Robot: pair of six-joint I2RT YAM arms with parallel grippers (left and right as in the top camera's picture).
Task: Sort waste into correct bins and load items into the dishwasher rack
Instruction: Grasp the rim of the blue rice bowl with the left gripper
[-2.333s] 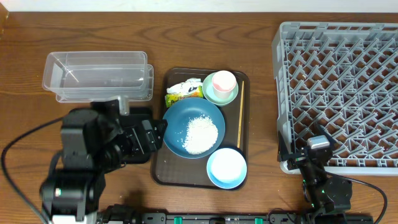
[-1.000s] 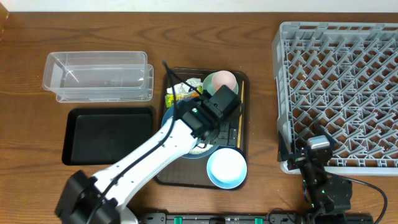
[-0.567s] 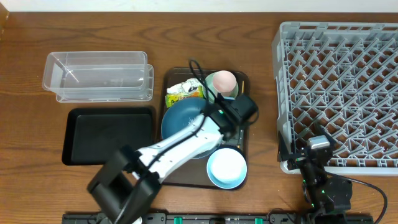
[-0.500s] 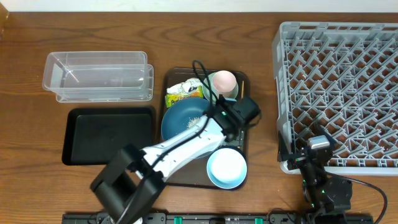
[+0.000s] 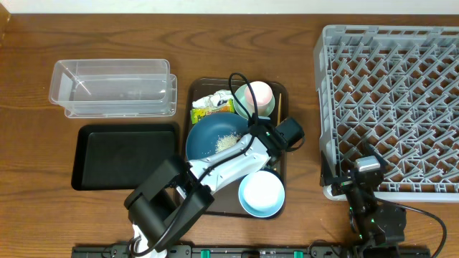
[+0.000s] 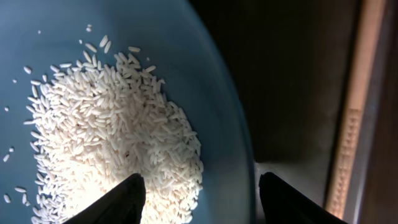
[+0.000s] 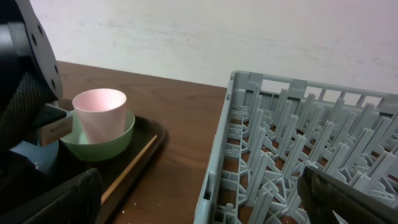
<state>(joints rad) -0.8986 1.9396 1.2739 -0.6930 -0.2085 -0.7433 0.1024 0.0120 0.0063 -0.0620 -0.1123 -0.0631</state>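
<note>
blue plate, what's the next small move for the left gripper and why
Probably close the left gripper on the plate rim. One finger hangs over the rice inside, the other over the brown tray outside, so the rim lies between open jaws, not yet pinched.

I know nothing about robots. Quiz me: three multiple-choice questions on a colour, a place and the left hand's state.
1. What colour is the plate under the rice? A red; B blue; C white.
2. Where does the pink cup stand? A on the plate; B on the rice; C in the mint green bowl.
3. How do the left hand's fingers stand? A apart, astride the plate's rim; B shut on the cup; C shut on the bowl.
B, blue shows around the grains; C, the bowl's rim rings the cup; A, one finger over rice, one outside the rim.
</note>
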